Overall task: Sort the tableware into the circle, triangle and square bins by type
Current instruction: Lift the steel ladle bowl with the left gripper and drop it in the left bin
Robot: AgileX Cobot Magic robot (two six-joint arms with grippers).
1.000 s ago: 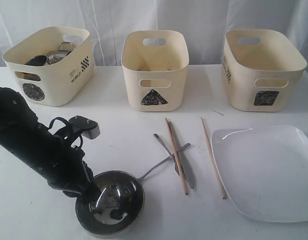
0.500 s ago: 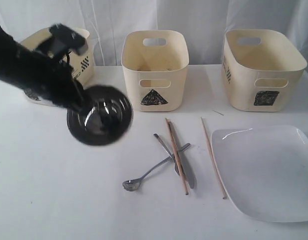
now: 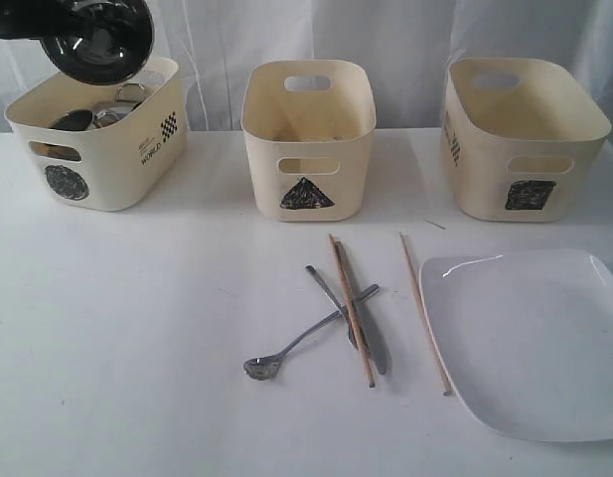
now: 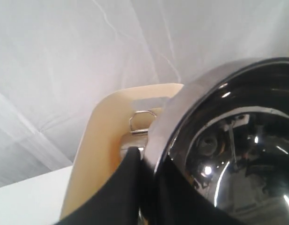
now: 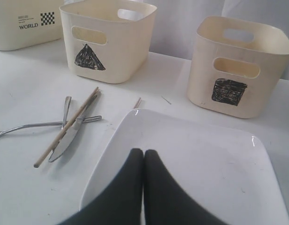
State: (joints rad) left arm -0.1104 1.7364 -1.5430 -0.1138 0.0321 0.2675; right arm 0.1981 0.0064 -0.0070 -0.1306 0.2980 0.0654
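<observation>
A white table (image 3: 137,348) carries everything. On its right side lies a large white square plate (image 3: 530,338). The right hand (image 5: 143,161) is over the plate with its two dark fingers pressed together; it does not touch the plate.

Along the back stand three cream plastic bins with cut-out handles:
- the circle-marked bin (image 3: 107,169) on the left
- the triangle-marked bin (image 3: 261,149) in the middle
- the square-marked bin (image 3: 485,169) on the right

The round steel bowl (image 3: 95,40) hangs tilted in the air above the circle-marked bin, its opening turned toward the exterior view. The left hand (image 4: 144,183) pinches its rim. Steel ware with a wire handle (image 3: 130,92) lies inside that bin.

Thin wooden chopsticks (image 3: 352,310) lie in front of the triangle-marked bin, one across the crossed steel cutlery (image 3: 316,333). Another lies just beside the plate.
</observation>
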